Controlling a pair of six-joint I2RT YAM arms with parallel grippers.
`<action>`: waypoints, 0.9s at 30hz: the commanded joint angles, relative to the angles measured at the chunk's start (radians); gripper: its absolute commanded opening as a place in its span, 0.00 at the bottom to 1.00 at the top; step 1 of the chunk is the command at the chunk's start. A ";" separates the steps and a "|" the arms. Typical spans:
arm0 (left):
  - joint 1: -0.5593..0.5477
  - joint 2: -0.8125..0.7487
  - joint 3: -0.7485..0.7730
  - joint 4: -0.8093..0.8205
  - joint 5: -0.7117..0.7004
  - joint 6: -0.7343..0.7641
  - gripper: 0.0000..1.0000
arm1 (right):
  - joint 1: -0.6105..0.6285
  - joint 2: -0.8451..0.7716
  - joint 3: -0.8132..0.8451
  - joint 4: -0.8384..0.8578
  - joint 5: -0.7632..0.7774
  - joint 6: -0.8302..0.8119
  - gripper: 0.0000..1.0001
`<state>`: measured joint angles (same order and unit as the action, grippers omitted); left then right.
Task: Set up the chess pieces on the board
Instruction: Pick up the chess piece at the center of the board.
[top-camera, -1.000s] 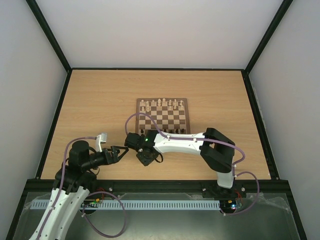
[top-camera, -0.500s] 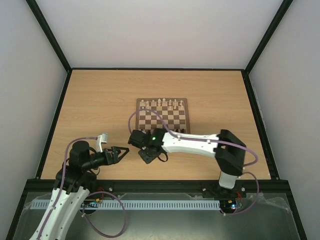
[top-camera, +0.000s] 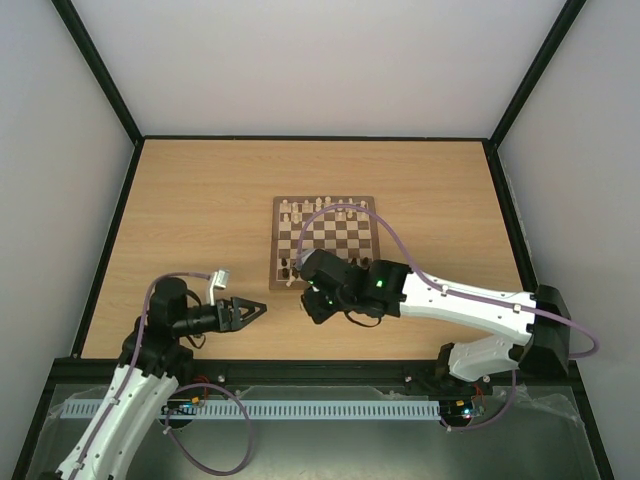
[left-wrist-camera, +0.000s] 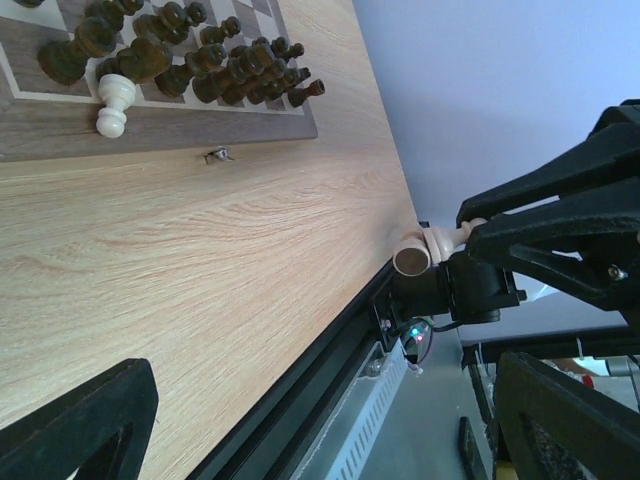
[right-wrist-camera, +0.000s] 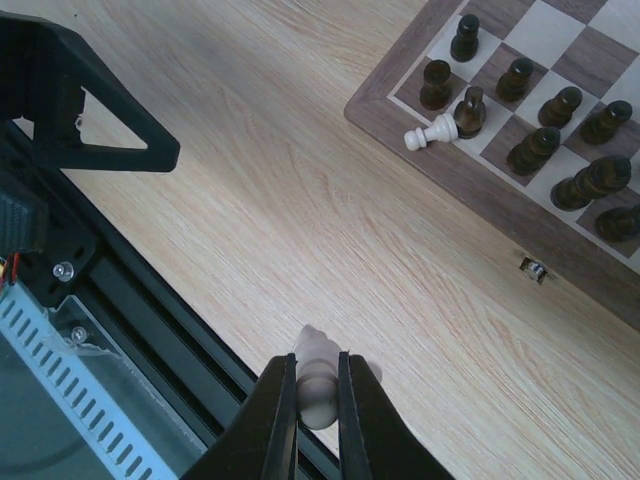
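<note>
**Right arm carrying a pale piece, off the board; placement is next**

Left gripper (top-camera: 250, 311): fingers spread wide, nothing between them, hovering over the table (top-camera: 200, 220) near the front edge. It points toward the right arm. I read it as standing by.

Right gripper (right-wrist-camera: 317, 366): fingers pinched on a pale piece (left-wrist-camera: 432, 243), held clear of the wood, just in front of the board's near-left corner. Step in hand, as I judge it: carrying that piece to its square.

Board (top-camera: 335, 240): mid-table, clasp (right-wrist-camera: 537, 268) on its near edge. Dark pieces (right-wrist-camera: 560, 110) crowd the near rows. A row of pale pieces (top-camera: 320, 208) lines the far edge. One pale pawn (right-wrist-camera: 430, 131) sits at the near-left corner, apparently on its side.

Next move: lift over the dark pieces, come down on a free square, and set the piece upright without clipping its neighbours.

Can't make out:
- Which kind of piece is held; the fingers cover most of it.
- The near rows in the top view; the right arm blocks them.
- The far row; too small to count gaps.
- Which square it's headed for.
</note>
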<state>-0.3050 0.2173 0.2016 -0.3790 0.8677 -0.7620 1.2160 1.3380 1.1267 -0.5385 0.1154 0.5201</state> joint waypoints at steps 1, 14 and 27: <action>-0.023 0.011 0.024 0.055 0.005 0.006 0.95 | -0.024 -0.022 -0.032 0.023 -0.017 0.024 0.06; -0.177 0.037 -0.034 0.259 -0.136 -0.146 0.96 | -0.028 0.109 0.044 -0.009 -0.132 -0.038 0.06; -0.178 0.033 -0.028 0.225 -0.167 -0.128 0.96 | -0.001 0.068 -0.076 -0.104 -0.029 -0.002 0.06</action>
<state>-0.4793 0.2497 0.1707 -0.1707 0.7055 -0.8879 1.2182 1.4353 1.0588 -0.5789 0.0460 0.4915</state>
